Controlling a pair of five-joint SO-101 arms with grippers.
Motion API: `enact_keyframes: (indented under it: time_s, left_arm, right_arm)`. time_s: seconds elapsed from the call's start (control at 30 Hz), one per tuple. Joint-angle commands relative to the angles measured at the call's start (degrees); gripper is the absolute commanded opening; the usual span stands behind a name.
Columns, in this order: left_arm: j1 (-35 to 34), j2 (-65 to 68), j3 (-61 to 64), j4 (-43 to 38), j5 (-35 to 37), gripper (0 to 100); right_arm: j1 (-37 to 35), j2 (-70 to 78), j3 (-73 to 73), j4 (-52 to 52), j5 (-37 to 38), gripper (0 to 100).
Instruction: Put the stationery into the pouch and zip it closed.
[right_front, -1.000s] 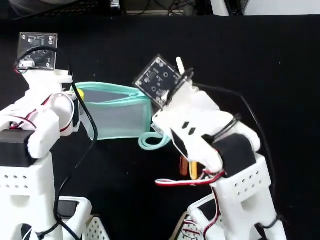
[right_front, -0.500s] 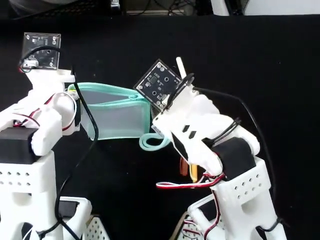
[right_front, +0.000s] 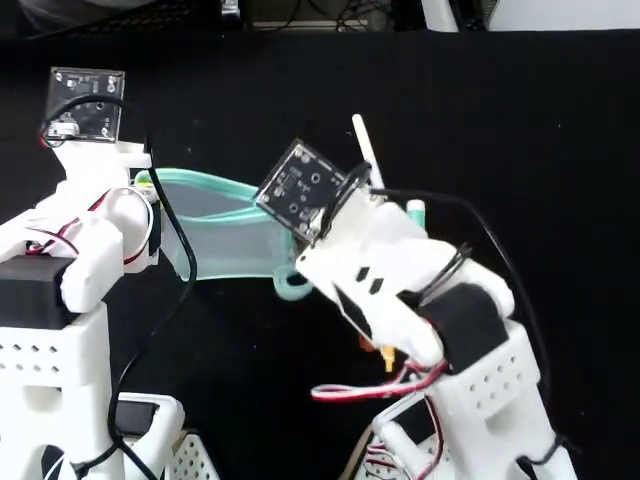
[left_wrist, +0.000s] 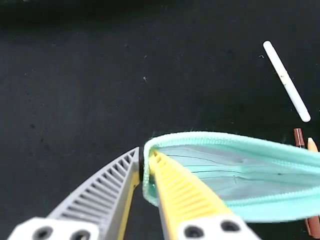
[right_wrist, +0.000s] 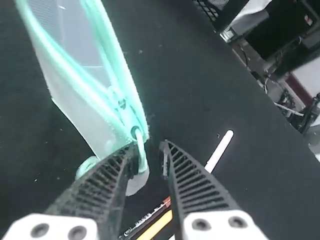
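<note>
A mint-green mesh pouch (right_front: 225, 235) is held up above the black table between the two arms, its zipper mouth open (left_wrist: 240, 170). My left gripper (left_wrist: 145, 157) is shut on the pouch's left end, pinching the rim. My right gripper (right_wrist: 149, 145) sits at the pouch's other end (right_wrist: 70, 85), narrowly open, with the zipper pull (right_wrist: 140, 152) hanging between its fingers, close to one of them. A white pen (right_front: 364, 140) lies beyond the right arm (right_front: 390, 260). Brown and orange pencils (left_wrist: 298, 137) lie just past the pouch's right end.
The pouch's green wrist loop (right_front: 290, 288) hangs under the right arm. A green-capped marker (right_front: 415, 208) pokes out behind that arm. Black cables hang off both arms. The far and right parts of the black table (right_front: 540, 120) are bare.
The right arm has shifted down and left over the pouch's right end, covering more of it and uncovering the green-capped marker. The left arm has barely moved.
</note>
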Motion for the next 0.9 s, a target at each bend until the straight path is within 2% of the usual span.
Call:
enact_keyframes:
  time_s: [0.0,0.13,0.23,0.37,0.5,0.6,0.73,0.87]
  left_arm:
    - [0.92,0.53,1.27,1.23,-0.53,3]
    - [0.92,0.53,1.27,1.32,-0.53,3]
    - [0.92,0.53,2.59,1.32,-0.53,3]
    - [0.92,0.53,5.49,0.79,-0.53,3]
    - [0.92,0.53,6.9,0.79,-0.53,3]
    - [1.01,0.53,6.9,0.79,-0.53,3]
    - [1.45,0.53,6.9,1.23,-0.53,3]
    - [1.01,0.53,6.99,1.32,-0.53,3]
  right_arm:
    - [-2.29,-4.26,-1.89,2.55,-0.88,13.7]
    - [-2.2,-9.71,-6.29,9.67,-2.2,28.3]
    - [-0.53,-13.93,-7.69,12.84,-2.64,26.6]
    - [9.85,-15.34,-1.19,10.99,-2.99,18.9]
    - [21.36,-12.62,13.67,2.02,-8.0,14.6]
    - [26.29,-7.52,25.36,-6.86,-9.14,13.4]
    - [27.16,3.12,34.51,-17.76,-10.29,13.4]
    - [27.16,16.57,33.98,-23.47,-10.37,13.4]
